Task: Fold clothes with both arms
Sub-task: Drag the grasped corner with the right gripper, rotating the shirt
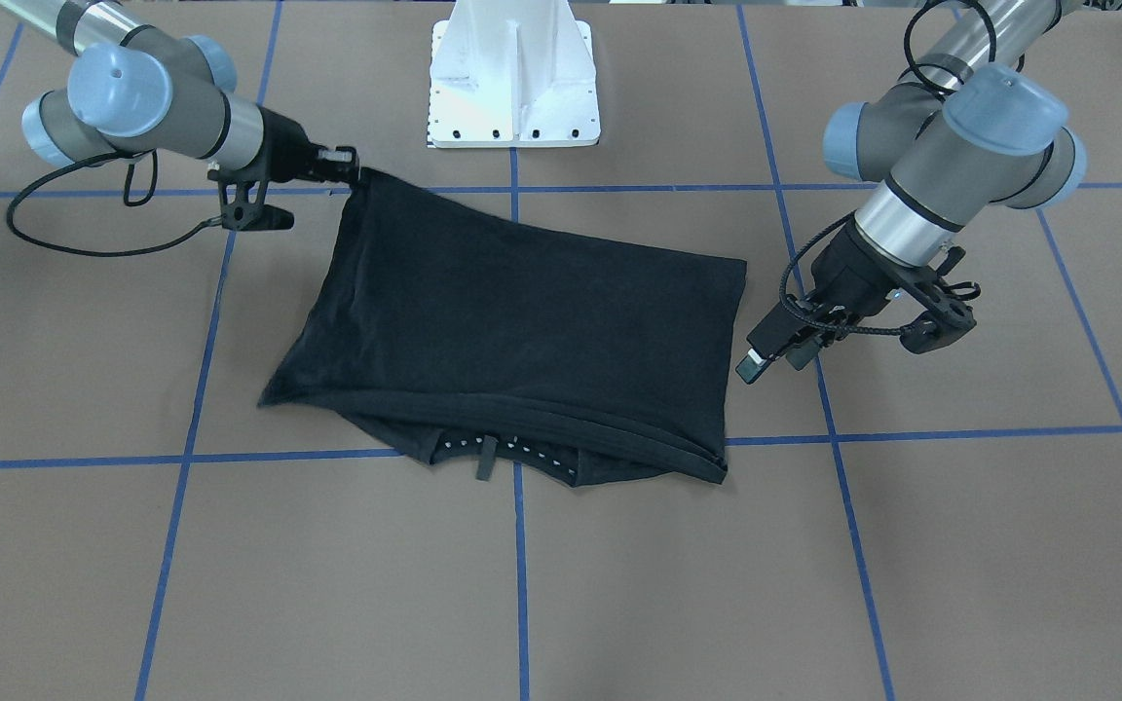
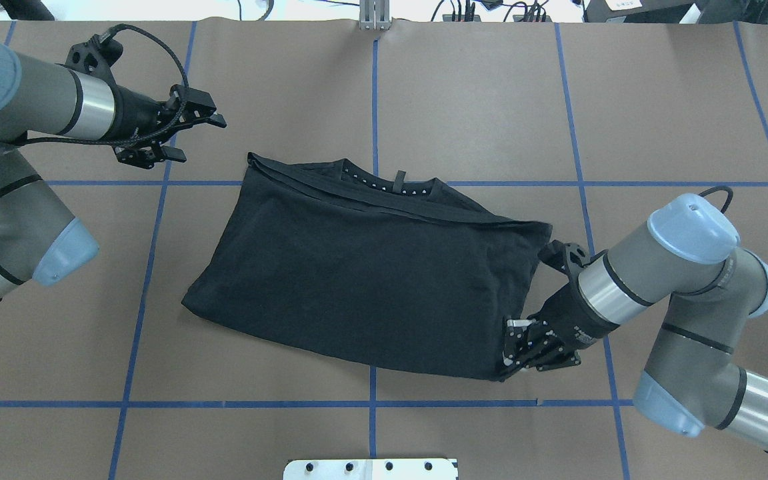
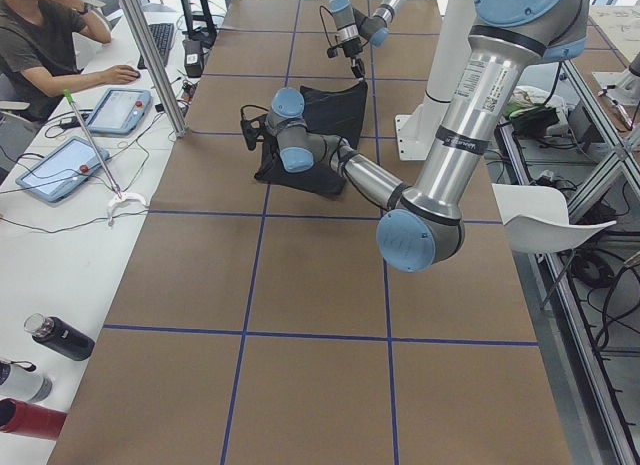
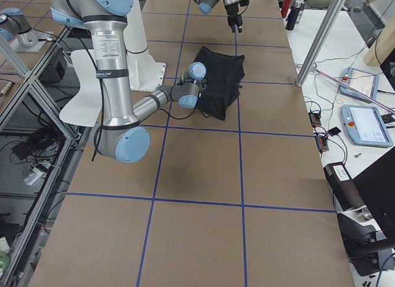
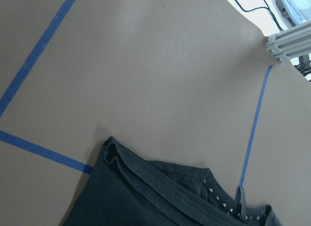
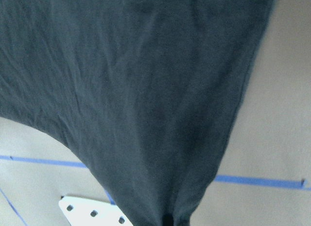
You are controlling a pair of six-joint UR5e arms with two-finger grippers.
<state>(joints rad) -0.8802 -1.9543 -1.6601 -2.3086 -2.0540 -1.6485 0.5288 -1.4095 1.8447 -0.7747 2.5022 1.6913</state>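
Cloth lies at the middle of the brown worktop (image 2: 477, 100): a black T-shirt (image 2: 371, 280), folded into a rough rectangle and skewed against the blue tape lines (image 2: 375, 100) that grid the surface. Its collar (image 2: 391, 188), with a row of small white dots and a dark loop inside the neck, sits along the far edge, away from the robot.

The right gripper (image 2: 509, 353) is pinched on the T-shirt's near right corner. In the front-facing view that corner is drawn out to a point at the fingertips, with the fabric fanning away from it. The right wrist view is filled with dark, creased cloth that narrows toward the bottom edge. The right arm (image 2: 684, 267) reaches in low from the right.

The left gripper (image 2: 199, 139) is off the far left corner of the T-shirt, near it but clear of the fabric, with its fingers spread and nothing between them. The left wrist view looks down on that far left corner and the collar. The left arm (image 2: 37, 107) comes in from the left edge.

A white pedestal base (image 1: 514, 83) stands on the robot's side of the worktop, behind the T-shirt's near edge. In the left side view a person (image 3: 40, 45) sits at a side desk beyond the far edge.
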